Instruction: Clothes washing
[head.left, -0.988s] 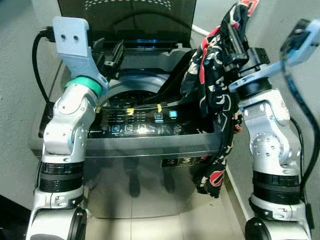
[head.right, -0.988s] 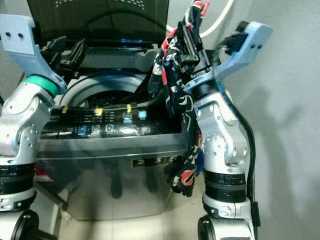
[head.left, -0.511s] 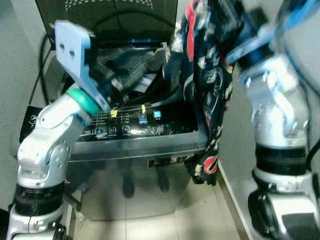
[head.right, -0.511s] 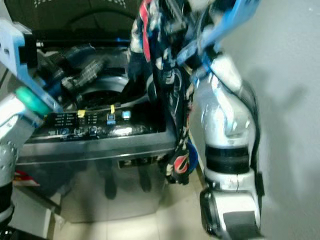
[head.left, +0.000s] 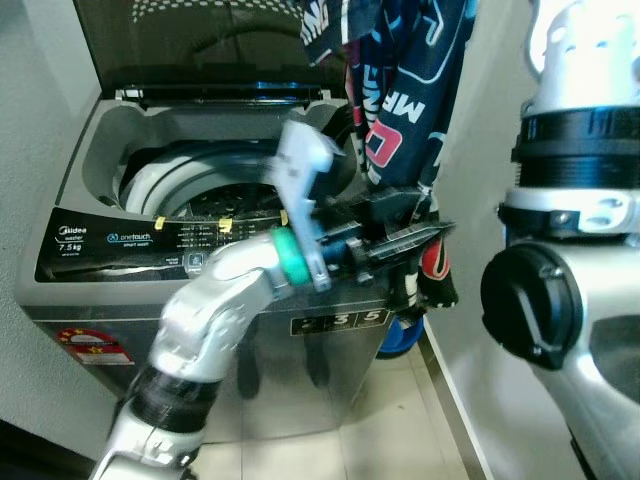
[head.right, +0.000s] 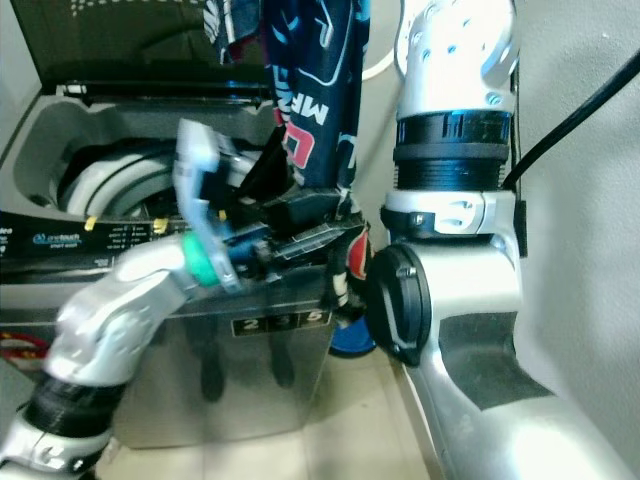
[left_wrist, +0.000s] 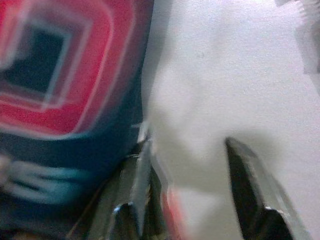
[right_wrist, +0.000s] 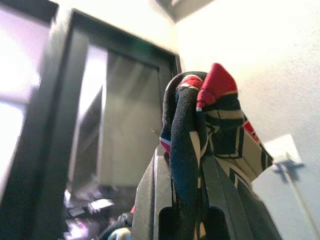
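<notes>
The washing machine (head.left: 120, 250), lid raised, reads "Midea", "7.5 kg" and "onetouch" on its near left panel, with "3 5" lower down. A dark printed garment (head.left: 405, 70) lettered "MR" hangs over the machine's far right corner. The right wrist view shows the right pincer (right_wrist: 192, 165) pinching that cloth. The left pincer (head.left: 425, 240) reaches right to the garment's lower end; its wrist view shows spread fingers (left_wrist: 250, 190) beside the cloth, against the wall (left_wrist: 225, 75).
</notes>
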